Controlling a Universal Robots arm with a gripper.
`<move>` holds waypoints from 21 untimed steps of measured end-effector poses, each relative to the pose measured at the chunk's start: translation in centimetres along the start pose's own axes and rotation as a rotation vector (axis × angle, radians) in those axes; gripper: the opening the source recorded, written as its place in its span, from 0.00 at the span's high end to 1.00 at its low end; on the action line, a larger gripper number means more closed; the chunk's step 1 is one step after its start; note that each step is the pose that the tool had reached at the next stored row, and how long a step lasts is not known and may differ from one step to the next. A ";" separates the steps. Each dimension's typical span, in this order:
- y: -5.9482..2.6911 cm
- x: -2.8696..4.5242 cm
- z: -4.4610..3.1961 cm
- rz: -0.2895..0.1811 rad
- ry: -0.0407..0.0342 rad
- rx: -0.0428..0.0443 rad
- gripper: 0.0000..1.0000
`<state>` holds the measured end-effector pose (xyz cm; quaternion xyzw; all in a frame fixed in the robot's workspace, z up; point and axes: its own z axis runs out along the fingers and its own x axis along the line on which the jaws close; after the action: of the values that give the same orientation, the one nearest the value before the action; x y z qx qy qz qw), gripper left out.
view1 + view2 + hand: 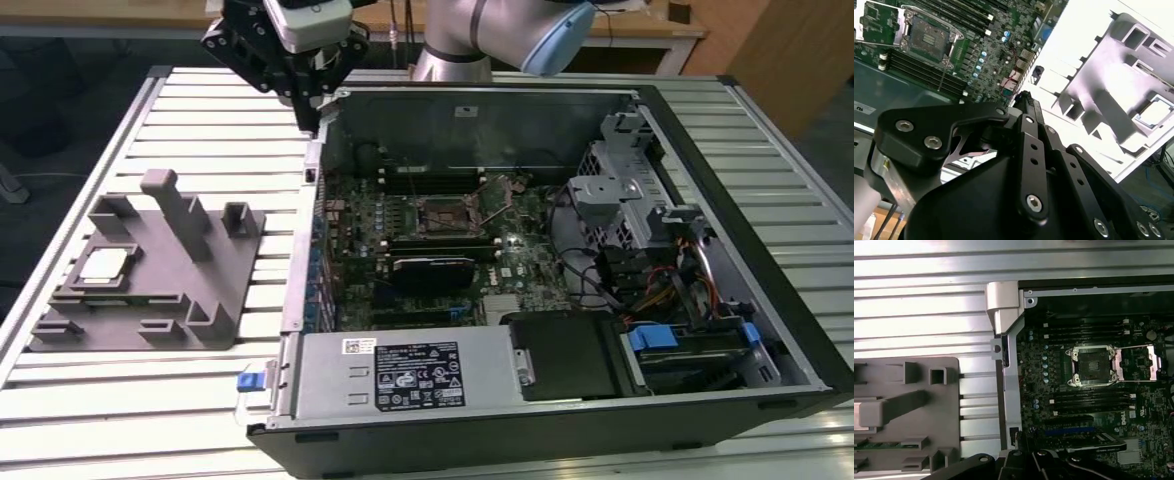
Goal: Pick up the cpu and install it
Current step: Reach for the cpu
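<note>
The cpu is a pale silvery square lying flat in a pocket of the grey holder on the exterior view's left, and it also shows in the second wrist view. My gripper hangs above the back left corner of the open computer case, well away from the cpu. Its black fingers meet at the tips with nothing between them. The empty motherboard socket lies inside the case with its metal retaining frame swung open.
The grey holder has a tall post standing up beside the cpu. Inside the case sit memory sticks, a black card, a power supply and drive cages with cables. Everything rests on a slatted metal table.
</note>
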<state>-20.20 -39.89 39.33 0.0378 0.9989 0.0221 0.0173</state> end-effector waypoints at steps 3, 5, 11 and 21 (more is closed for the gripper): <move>-0.04 0.50 -0.02 0.000 -0.0009 0.0000 0.89; -0.06 0.83 -0.03 0.000 -0.0015 -0.0001 0.89; -0.14 1.83 -0.07 0.000 -0.0030 -0.0002 0.89; -0.25 3.26 -0.12 0.000 -0.0044 -0.0003 0.89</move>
<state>-23.46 -39.89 39.33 0.0377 0.9989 0.0221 0.0195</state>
